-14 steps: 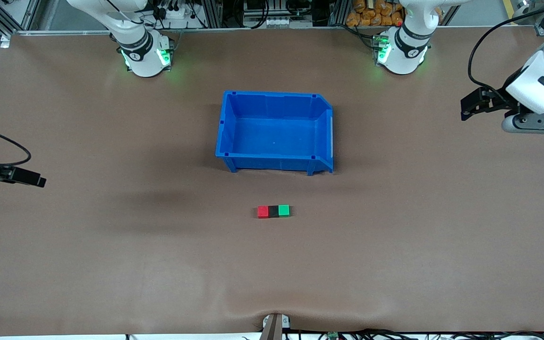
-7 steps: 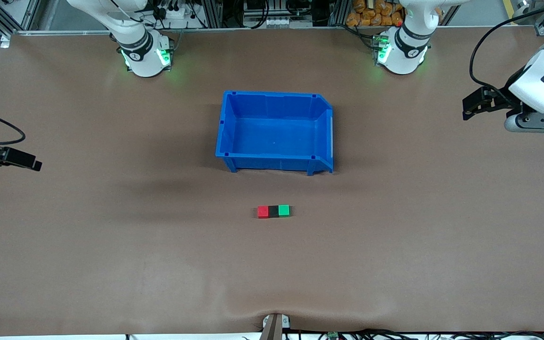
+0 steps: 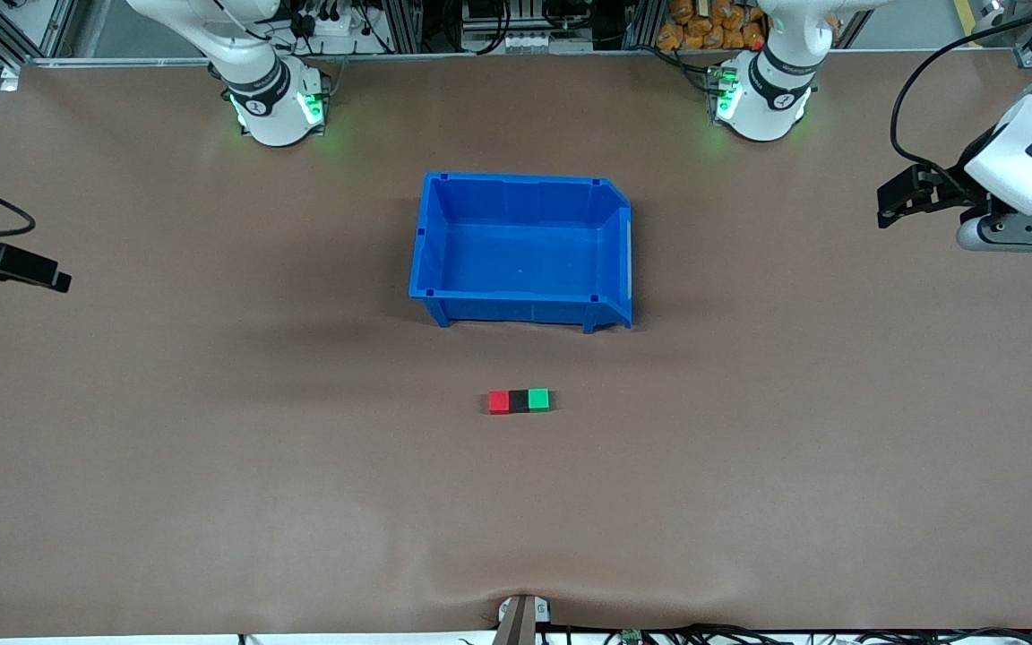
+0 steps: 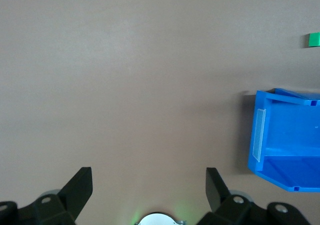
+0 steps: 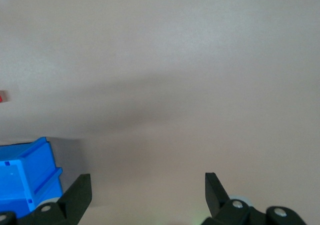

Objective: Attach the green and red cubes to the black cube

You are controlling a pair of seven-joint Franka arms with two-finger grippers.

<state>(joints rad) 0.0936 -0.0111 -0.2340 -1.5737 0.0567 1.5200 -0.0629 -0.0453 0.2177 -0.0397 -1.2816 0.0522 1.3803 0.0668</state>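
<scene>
Starting nearest my front camera: on the brown paper-covered bench (image 3: 211,502) I've got the three small cubes in one tight row, touching. The bright red cube (image 3: 499,401) sits toward the right arm's end, the matte black cube (image 3: 519,400) is in the middle, and the bright green cube (image 3: 538,399) sits toward the left arm's end. Neither gripper is anywhere near them.

Farther from the camera than the row, I see the big blue plastic bin (image 3: 431,235), open side up and nothing inside that I can make out.

Out at the edges now. The right gripper (image 3: 32,269) hangs over the right arm's end of the bench, well apart from the cubes and mostly cut off in the front view. The left gripper (image 3: 897,195) hangs over the left arm's end of the bench, also well apart from the row.

The wrist cameras give me what the front view doesn't: the left gripper's fingers (image 4: 80,185) stand wide apart with bare bench between them, and the right gripper's fingers (image 5: 79,190) are spread just the same, holding nothing.

In the left wrist view I catch only the green cube and part of the bin. In the right wrist view there's a corner of the bin and a sliver of red at the frame edge; the black cube shows in neither.
</scene>
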